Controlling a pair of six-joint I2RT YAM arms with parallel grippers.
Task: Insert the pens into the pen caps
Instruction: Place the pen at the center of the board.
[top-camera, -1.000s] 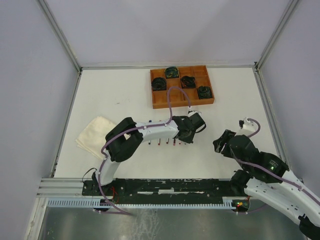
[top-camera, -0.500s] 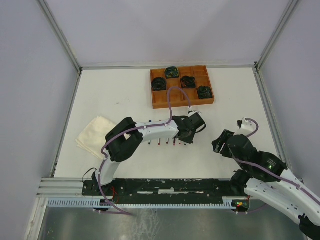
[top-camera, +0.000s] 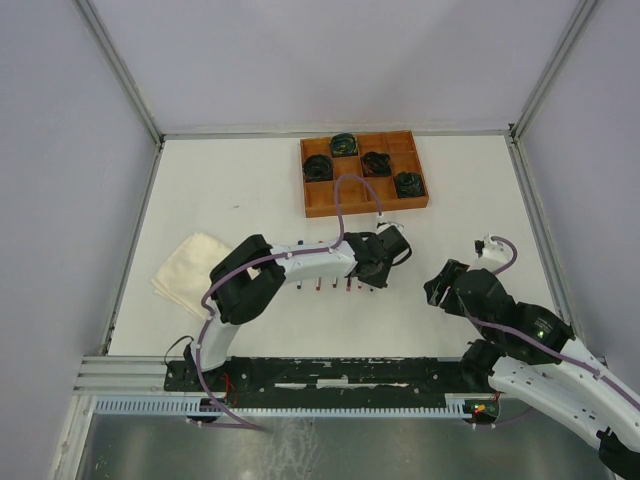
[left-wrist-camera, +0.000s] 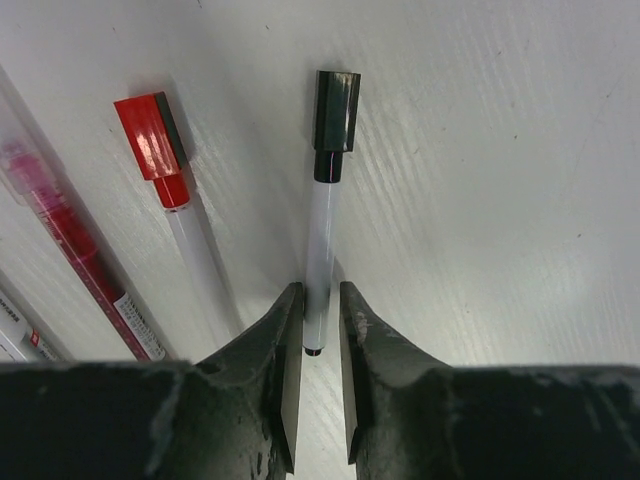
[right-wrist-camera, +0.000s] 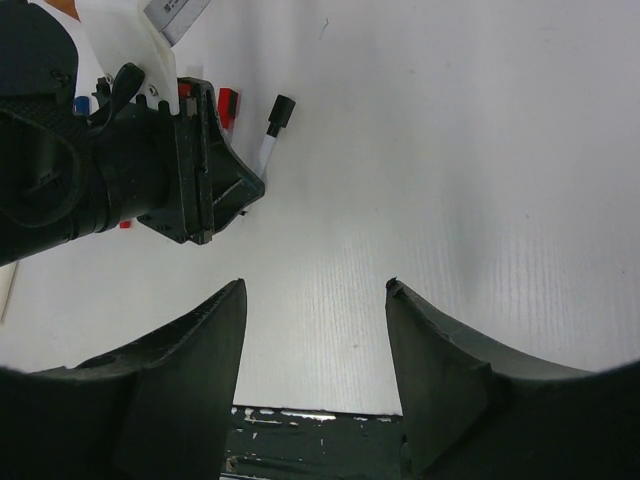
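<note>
Take the orange tray (top-camera: 364, 211) at the far side of the white table (top-camera: 240, 185) as your mark. Four of its compartments hold dark coiled cable bundles (top-camera: 318, 167). Just nearer to you than the tray's near wall, the left gripper (top-camera: 370, 275) points down at a short row of pens (top-camera: 333, 286), which peeks out along the forearm's near edge. You cannot tell how its jaws stand from here. The right gripper (top-camera: 436, 290) sits nearer and right of the tray, apart from the pens. The cream cloth (top-camera: 190, 268) lies nearer and well left of the tray.

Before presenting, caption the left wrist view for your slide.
Left gripper straddles a black-capped white pen; a red-capped pen lies alongside.
</note>
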